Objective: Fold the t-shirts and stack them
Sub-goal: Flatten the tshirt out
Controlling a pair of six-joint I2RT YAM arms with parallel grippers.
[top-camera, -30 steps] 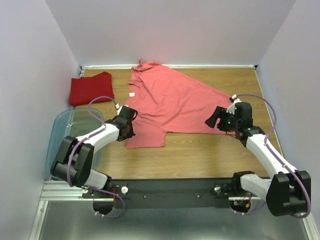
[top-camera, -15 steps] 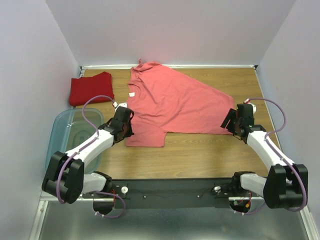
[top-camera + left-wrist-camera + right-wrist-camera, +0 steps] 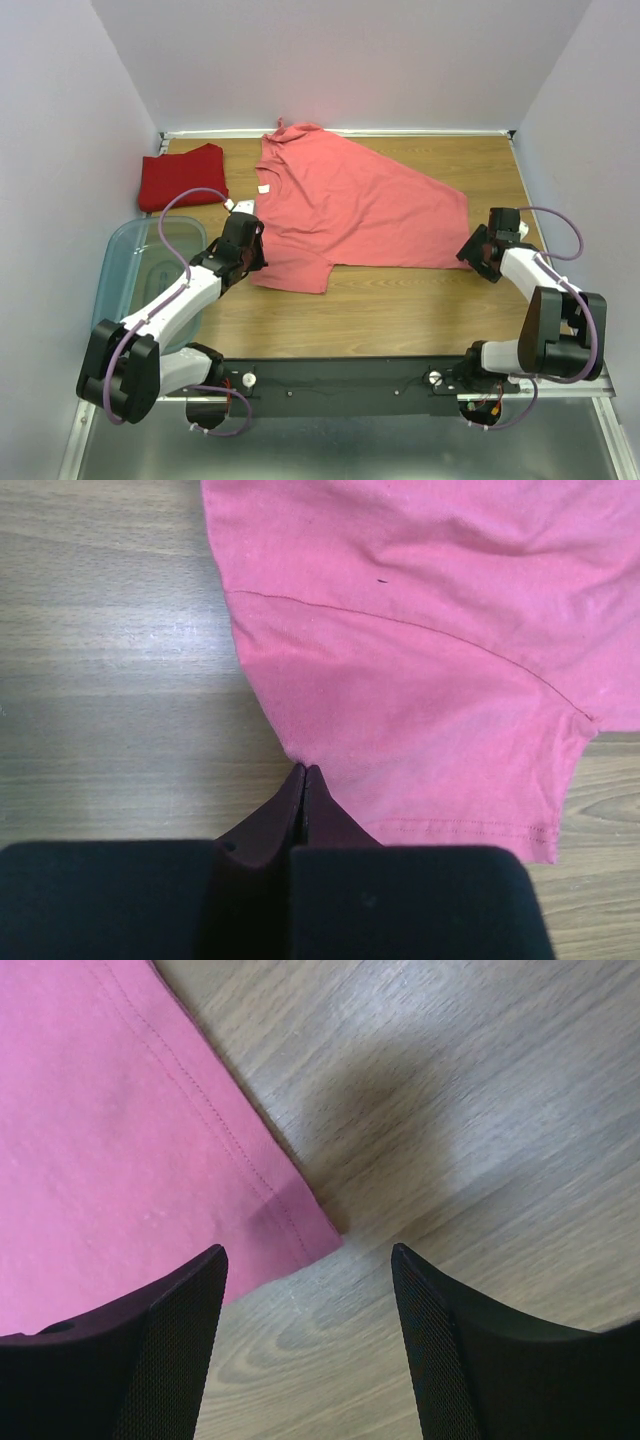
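the salmon-pink t-shirt (image 3: 350, 205) is spread on the surface (image 3: 400, 300), its sleeve edge pinched by the closed left gripper (image 3: 303, 772) and its hem corner straddled by the wide-open right gripper (image 3: 308, 1252), seemingly so both ends can be lifted for folding.

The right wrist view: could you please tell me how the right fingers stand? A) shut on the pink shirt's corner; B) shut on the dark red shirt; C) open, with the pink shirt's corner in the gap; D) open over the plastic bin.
C: the fingers of the right gripper stand wide apart, and the pink shirt has its corner on the table between them.
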